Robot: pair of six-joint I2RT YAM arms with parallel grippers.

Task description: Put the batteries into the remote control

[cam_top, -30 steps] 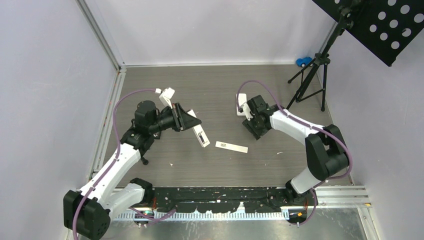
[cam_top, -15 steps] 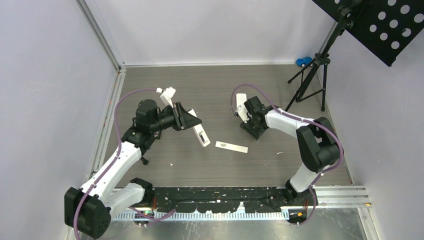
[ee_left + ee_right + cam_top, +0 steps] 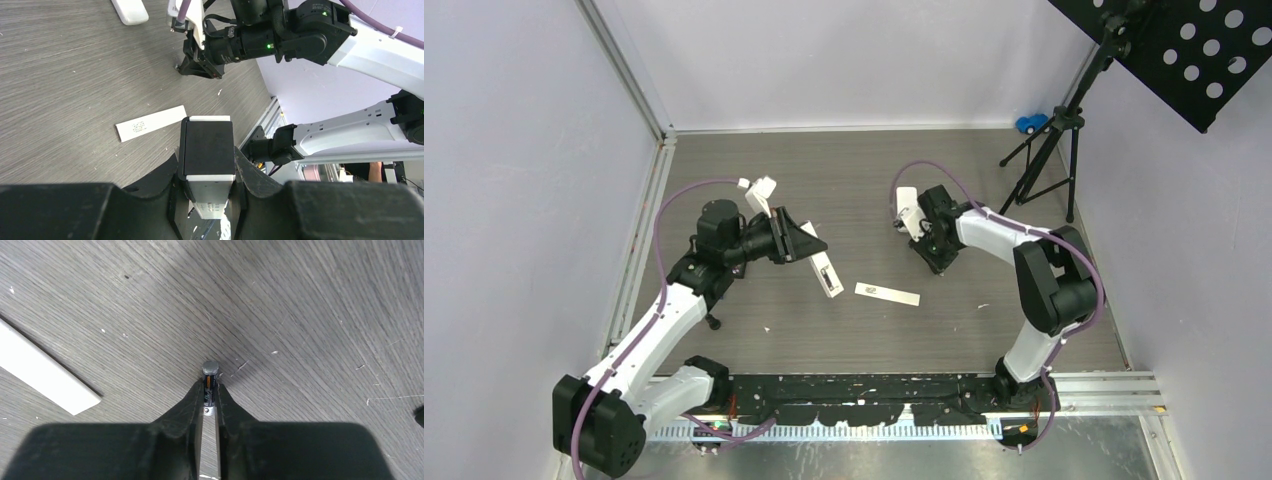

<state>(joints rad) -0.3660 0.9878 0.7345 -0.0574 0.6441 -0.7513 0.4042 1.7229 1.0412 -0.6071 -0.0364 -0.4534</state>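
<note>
Finding: the right gripper [image 3: 210,392] is closed narrow on a single battery [image 3: 210,377]. The dark cylinder is pinched between the fingers, its silvery end pointing out past the tips toward the table [image 3: 944,330]. Whether that end touches the surface cannot be told. In the overhead view this gripper stands just beyond and to the right of the flat white strip [image 3: 887,293] lying on the table. The left gripper [image 3: 207,172] is clamped across the width of the remote control [image 3: 207,150], holding it tilted above the table just to the left of the same strip. A dark recess shows on the remote's lower end in the overhead view; that it is the open battery bay is likely but not confirmed.

Assessment: the step in hand is carrying the gripped battery to the remote. The grip is near the battery's middle, which leaves little free length, so the right arm should lift straight up before moving leftward over the strip, to avoid scraping the tip. The battery's long axis should be turned parallel to the recess and its polarity checked against the bay. It should be seated at the spring end first, then pressed flat. The left arm should present the recess facing upward and remain rigid. Release should come only once the battery is seated.
</note>
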